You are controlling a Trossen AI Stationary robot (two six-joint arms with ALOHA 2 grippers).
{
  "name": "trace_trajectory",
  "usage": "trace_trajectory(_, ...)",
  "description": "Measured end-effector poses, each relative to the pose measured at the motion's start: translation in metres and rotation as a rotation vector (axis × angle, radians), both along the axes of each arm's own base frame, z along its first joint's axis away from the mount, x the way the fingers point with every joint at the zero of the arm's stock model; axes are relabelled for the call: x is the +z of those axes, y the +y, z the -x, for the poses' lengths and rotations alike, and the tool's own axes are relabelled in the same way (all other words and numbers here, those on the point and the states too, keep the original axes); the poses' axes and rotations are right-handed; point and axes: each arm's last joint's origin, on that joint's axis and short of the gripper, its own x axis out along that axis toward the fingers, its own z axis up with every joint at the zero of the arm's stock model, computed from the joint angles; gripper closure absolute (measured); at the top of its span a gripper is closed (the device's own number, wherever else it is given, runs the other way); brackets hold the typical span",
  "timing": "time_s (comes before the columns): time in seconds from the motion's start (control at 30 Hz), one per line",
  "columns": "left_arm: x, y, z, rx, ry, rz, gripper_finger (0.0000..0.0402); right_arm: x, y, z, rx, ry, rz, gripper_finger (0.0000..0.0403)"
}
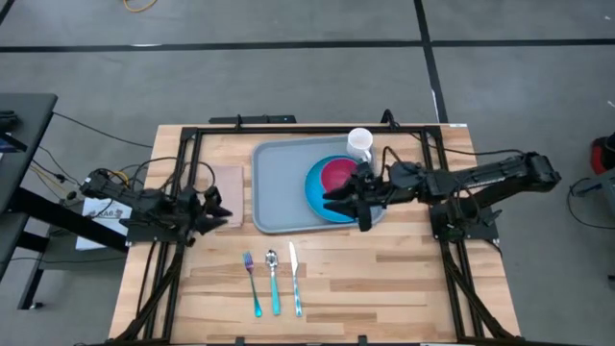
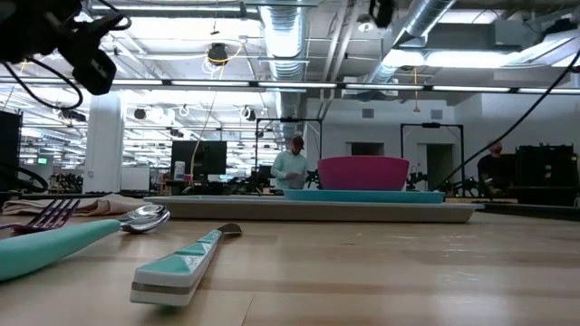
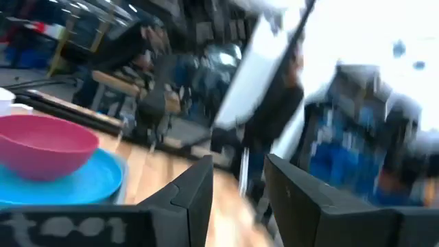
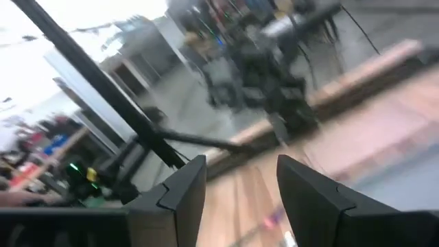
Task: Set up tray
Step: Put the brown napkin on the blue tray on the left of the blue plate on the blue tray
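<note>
On the counter (image 1: 384, 288), the tray (image 1: 279, 183) carries plate and bowl (a cup too); high above its right part the right claw (image 1: 348, 202) moves, released, presumably between placements. Left claw (image 1: 213, 213) moves, released, beside the napkin.

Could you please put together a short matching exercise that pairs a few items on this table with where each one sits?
Things:
1. pink bowl
2. white cup
3. napkin
4. fork

Places:
A. on the bare wood near the table's front edge
B. on the blue plate
C. at the tray's far right corner
D. off the tray, beside its left edge

Pairs: 1-B, 2-C, 3-D, 4-A
</note>
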Motion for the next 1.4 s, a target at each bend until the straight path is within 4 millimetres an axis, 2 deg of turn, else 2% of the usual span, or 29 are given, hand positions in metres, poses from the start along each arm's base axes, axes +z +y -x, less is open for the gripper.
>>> trace_trajectory(0.17, 0.007, 0.007, 0.002, 0.151, -0.052, 0.22, 0.0281, 0.004, -0.003, 0.019, -0.015, 0.07, 0.026, 0.0234)
trace_trajectory(0.23, 0.007, 0.009, 0.002, 0.221, -0.049, 0.227, 0.0281, 0.006, -0.005, 0.027, -0.027, 0.09, 0.047, 0.0236)
trace_trajectory(0.33, 0.008, 0.009, 0.003, 0.237, -0.062, 0.244, 0.0281, 0.011, -0.007, 0.041, -0.045, 0.115, 0.07, 0.0237)
trace_trajectory(0.5, 0.01, 0.015, 0.005, 0.31, -0.119, 0.667, 0.0281, 0.015, -0.011, 0.06, -0.084, 0.148, 0.096, 0.0236)
trace_trajectory(0.57, 0.007, 0.018, 0.005, 0.373, -0.125, 0.757, 0.0281, 0.015, -0.012, 0.065, -0.086, 0.168, 0.1, 0.0238)
trace_trajectory(0.63, 0.004, 0.018, 0.004, 0.39, -0.106, 0.757, 0.0281, 0.012, -0.012, 0.069, -0.084, 0.209, 0.106, 0.0239)
trace_trajectory(0.77, 0.008, 0.016, 0.003, 0.259, -0.086, 0.708, 0.0281, 0.006, -0.012, 0.072, -0.083, 0.283, 0.11, 0.0238)
trace_trajectory(0.93, 0.042, 0.016, 0.005, 0.257, -0.115, 0.608, 0.0281, 0.0, -0.013, 0.077, -0.083, 0.321, 0.112, 0.0241)
trace_trajectory(1.1, 0.081, 0.013, -0.006, 0.376, -0.062, 0.434, 0.0281, -0.008, -0.014, 0.086, -0.093, 0.309, 0.069, 0.0243)
trace_trajectory(1.17, 0.093, 0.012, -0.014, 0.459, 0.024, 0.365, 0.0281, -0.011, -0.014, 0.09, -0.097, 0.309, 0.055, 0.0243)
trace_trajectory(1.23, 0.096, 0.012, -0.019, 0.564, 0.177, 0.344, 0.0281, -0.011, -0.015, 0.093, -0.107, 0.301, 0.045, 0.0243)
trace_trajectory(1.4, 0.091, 0.016, -0.02, 0.733, 0.561, 0.467, 0.0281, -0.007, -0.016, 0.098, -0.119, 0.28, 0.062, 0.0243)
